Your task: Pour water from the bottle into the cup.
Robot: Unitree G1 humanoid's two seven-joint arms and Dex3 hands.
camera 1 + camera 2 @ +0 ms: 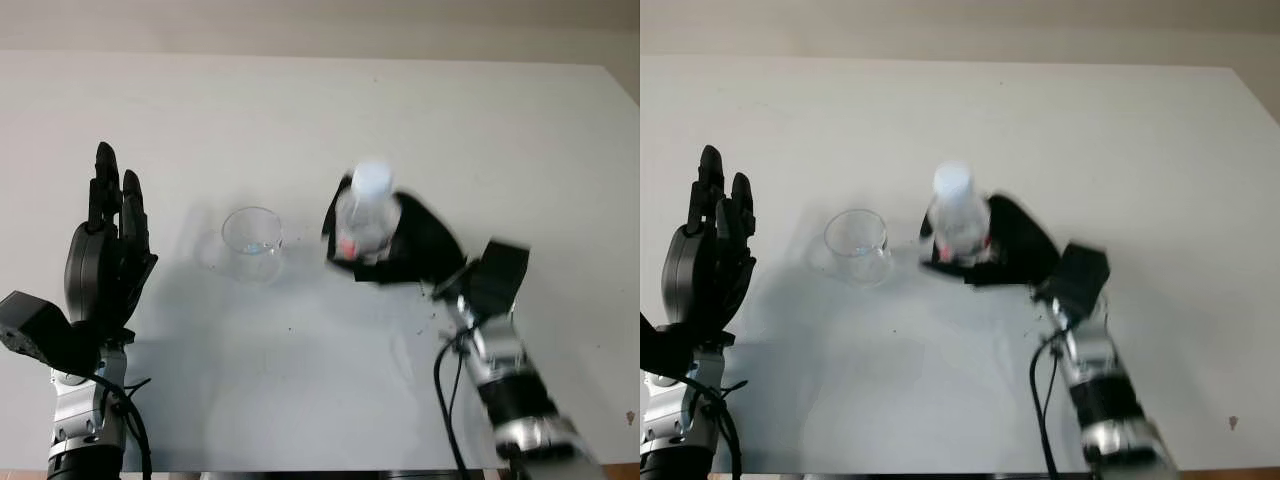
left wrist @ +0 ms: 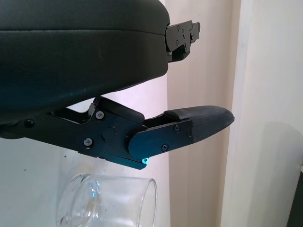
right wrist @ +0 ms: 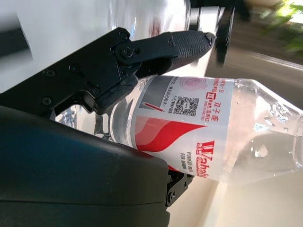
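Note:
A clear plastic water bottle (image 1: pixel 365 215) with a red-and-white label (image 3: pixel 182 127) and a pale cap is held upright in the air just right of the table's middle. My right hand (image 1: pixel 385 245) is wrapped around its lower body, fingers curled onto it. A short clear glass cup (image 1: pixel 252 243) sits on the white table (image 1: pixel 300 120) a little to the left of the bottle; it looks empty. At the left side of the table my left hand (image 1: pixel 108 235) is raised, open and holding nothing, left of the cup (image 2: pixel 106 201).
The table's far edge meets a pale wall at the top. A black cable (image 1: pixel 445 390) hangs along the right forearm. Small dark specks (image 1: pixel 430 320) dot the table near the right wrist.

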